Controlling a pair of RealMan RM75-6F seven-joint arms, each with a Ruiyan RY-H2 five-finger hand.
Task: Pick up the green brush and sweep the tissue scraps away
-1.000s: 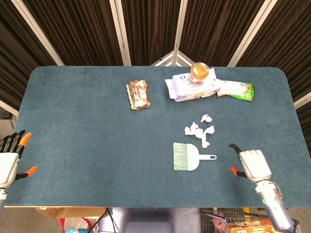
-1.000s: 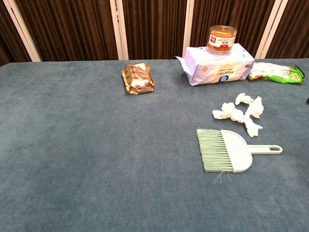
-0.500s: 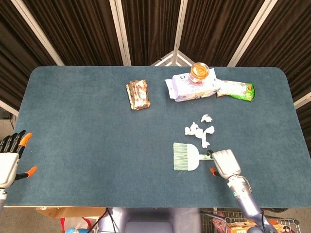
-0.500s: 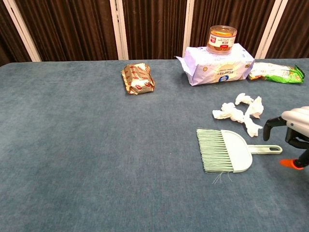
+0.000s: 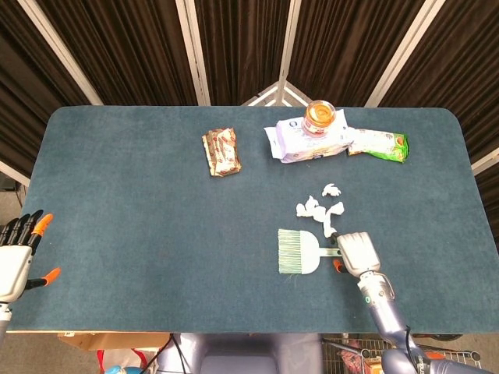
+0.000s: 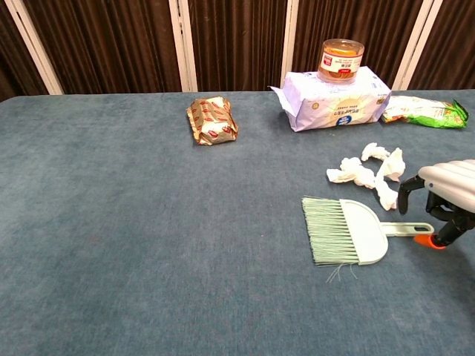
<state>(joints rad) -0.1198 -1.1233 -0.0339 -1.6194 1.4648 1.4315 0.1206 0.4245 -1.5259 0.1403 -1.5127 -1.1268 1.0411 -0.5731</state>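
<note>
The green brush point(image 5: 299, 251) point(image 6: 345, 231) lies flat on the blue table, bristles to the left, handle to the right. White tissue scraps point(image 5: 321, 210) point(image 6: 367, 174) lie just beyond it. My right hand point(image 5: 355, 251) point(image 6: 445, 193) is down at the handle's end, its fingers point(image 6: 404, 197) apart, one on the far side of the handle and an orange-tipped one on the near side. It holds nothing, and the brush still rests on the table. My left hand point(image 5: 15, 253) stays off the table's left front corner with fingers spread; the chest view does not show it.
A brown snack pack point(image 5: 221, 152) point(image 6: 212, 119) lies at the middle back. A white wipes pack point(image 5: 308, 142) point(image 6: 334, 100) with an orange jar point(image 5: 319, 117) point(image 6: 342, 56) on top sits behind the scraps, and a green packet point(image 5: 380, 145) point(image 6: 427, 111) lies to its right.
My right hand has moved left from the front right of the table to the brush handle. The brush, the scraps and my left hand have not moved.
</note>
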